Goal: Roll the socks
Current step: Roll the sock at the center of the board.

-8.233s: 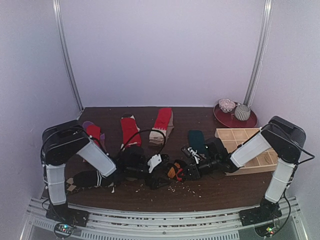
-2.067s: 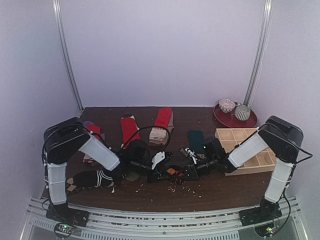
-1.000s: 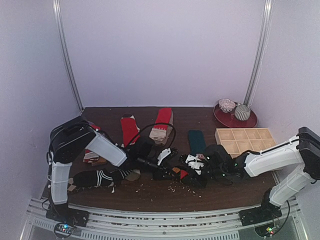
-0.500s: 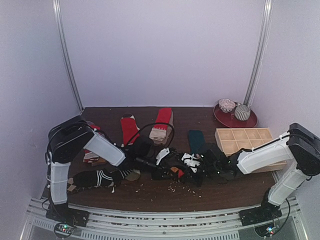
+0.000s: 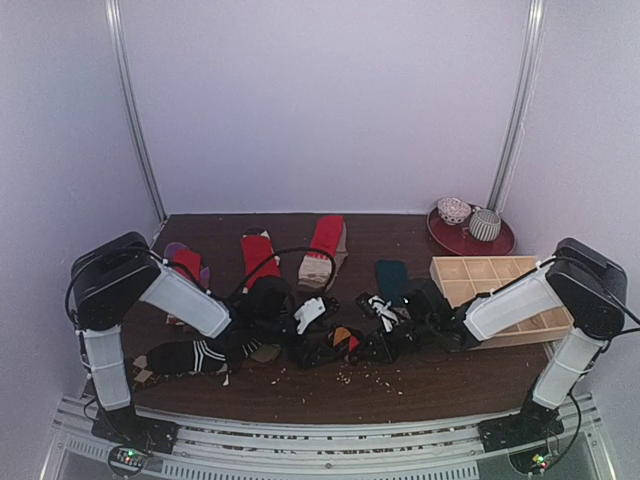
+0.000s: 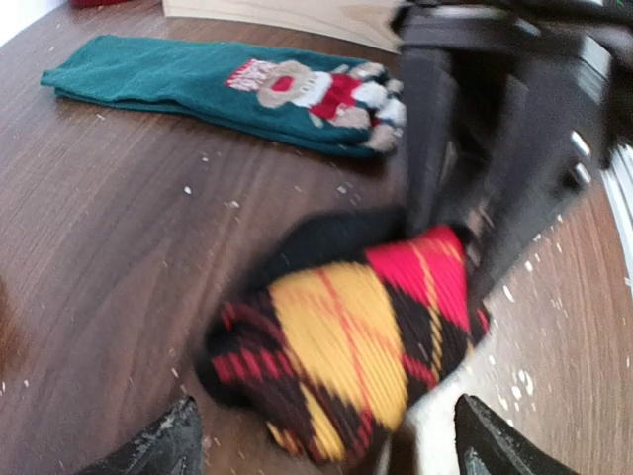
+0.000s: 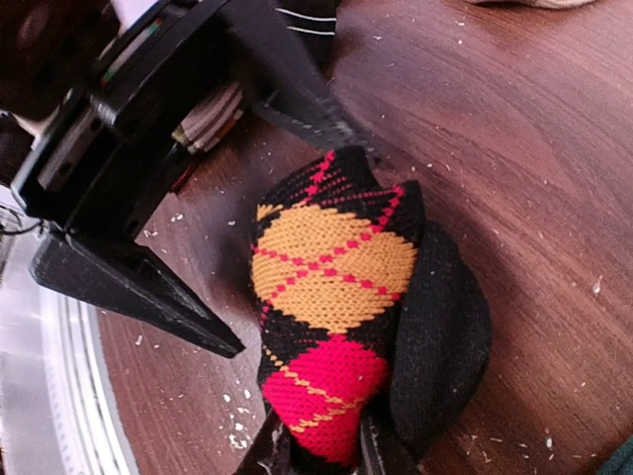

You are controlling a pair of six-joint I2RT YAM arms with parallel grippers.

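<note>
Since a second ago the left gripper (image 6: 331, 445) has sprung wide and its arm has barely shifted, while the right gripper has stayed low. The argyle sock (image 7: 331, 327) lies on the table (image 5: 420, 385) between the two arms, near the middle of the front edge, bunched into a loose, half-made roll. A black layer bulges out along one side of it. The right gripper (image 7: 321, 457) is narrowed onto the red diamond end and pinches only that tip. The left fingers stand apart on either side of the bundle and touch nothing. The step in hand looks like a regrip. To do it well, the right pinch should hold firm and stay low against the wood, since lifting by one end would probably let the layers uncoil. The left jaws would best close across the fat yellow middle, gathering in the slack black fold rather than nipping an edge. Only then should the right let go. The teal sock (image 6: 198, 84) lies near, just beyond the bundle, so any sweep that way risks dragging it in.
</note>
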